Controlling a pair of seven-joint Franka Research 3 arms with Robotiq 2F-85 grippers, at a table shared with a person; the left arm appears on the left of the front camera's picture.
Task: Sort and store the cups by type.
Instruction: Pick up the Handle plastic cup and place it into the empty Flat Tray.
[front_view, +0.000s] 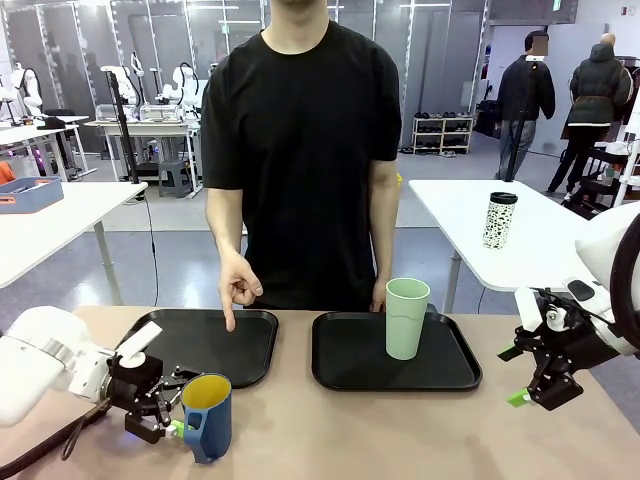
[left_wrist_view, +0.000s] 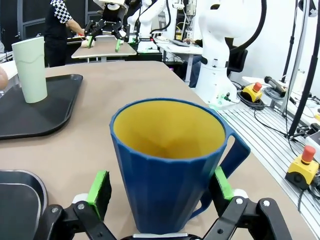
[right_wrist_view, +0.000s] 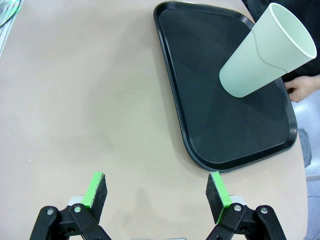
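Mug (left_wrist_view: 167, 165), dark blue with yellow inside, stands upright on the bare tan table (front_view: 400, 430) near the robot's edge, in front of the left tray (front_view: 205, 345) and off it. Handle points to picture right in the left wrist view. Left gripper (front_view: 178, 412) straddles the mug: jaws wide, one green pad (left_wrist_view: 99, 187) on each side of the body, small gaps visible on both sides, so no grip.

Tumbler (front_view: 407, 318), pale mint green, stands upright on the right tray (front_view: 345, 370), near its middle; from the right wrist it appears over the tray's far side (right_wrist_view: 267, 52). Both trays are black, side by side across the middle of the table, apart from each other.

Right gripper (front_view: 528, 385) hangs above the table at the robot's right, beside the right tray's near corner. Jaws wide, nothing between the pads (right_wrist_view: 97, 192); bare table under them.

Person in a black shirt stands at the far side. One hand (front_view: 238, 290) points an index finger down at the far edge of the left tray. The other hand (right_wrist_view: 302, 89) rests at the far edge of the right tray, behind the tumbler.
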